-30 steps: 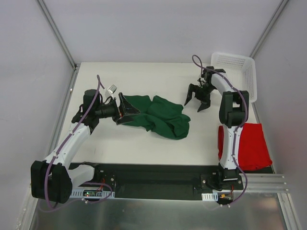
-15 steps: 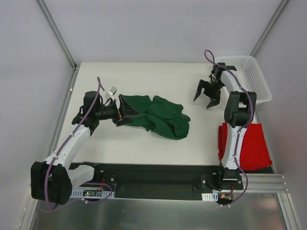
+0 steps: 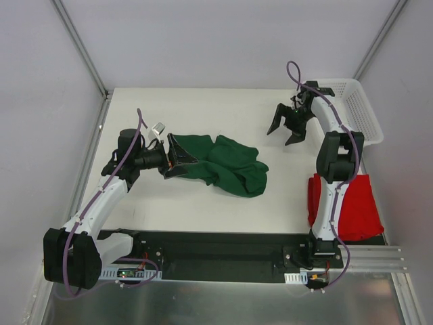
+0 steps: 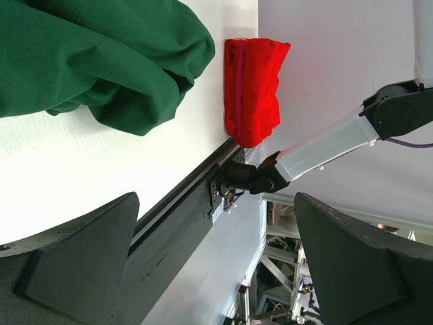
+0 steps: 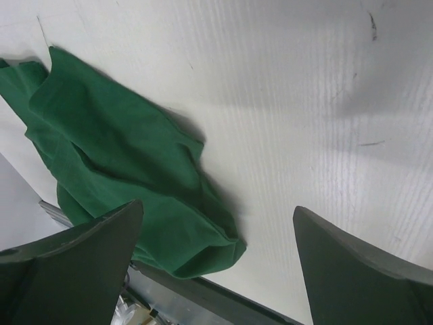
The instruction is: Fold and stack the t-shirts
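Green t-shirt (image 3: 226, 166) lies crumpled mid-table, unfolded. Left gripper (image 3: 176, 157) sits at its left end, fingers spread wide, nothing gripped. Right gripper (image 3: 284, 132) hangs released over the table (image 3: 203, 108) towards the far right corner, beside the white basket (image 3: 358, 115). Folded red t-shirt (image 3: 355, 206) lies at the near right corner.
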